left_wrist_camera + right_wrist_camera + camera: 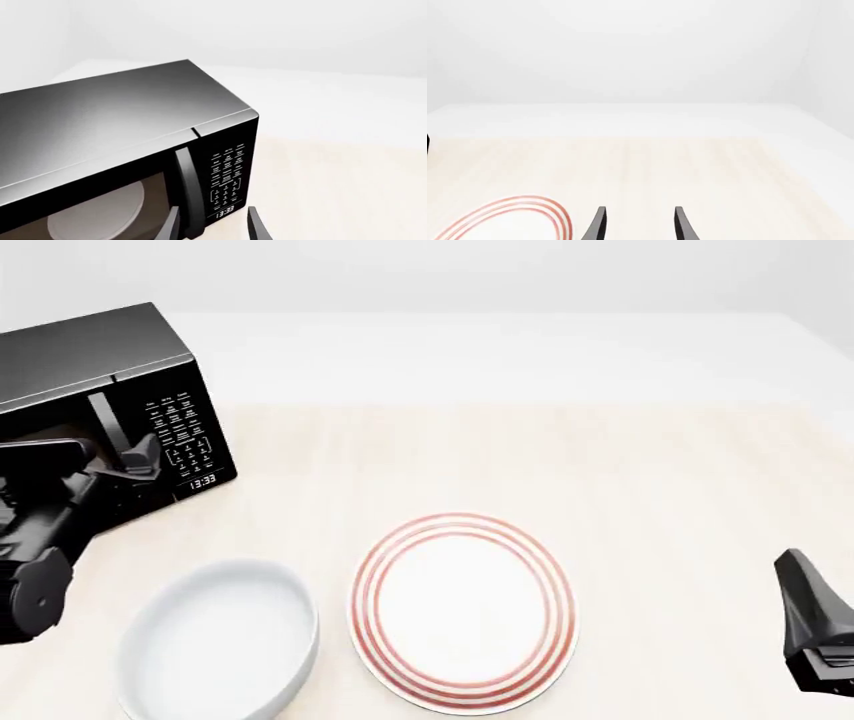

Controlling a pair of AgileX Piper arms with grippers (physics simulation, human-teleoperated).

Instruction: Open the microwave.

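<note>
Nearest on the worktop [641, 470] sit a white bowl [220, 640] and striped plate [463, 612]. The right tool [637, 225] idles released; beyond, the left tool [212, 227], released, straddles the handle [189, 192] of the shut microwave [100, 380] at far left, apparently ready to pull.

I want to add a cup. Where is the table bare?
Bare: the table behind and right of the striped plate. Crowded: the left, with microwave, left gripper and white bowl.
</note>
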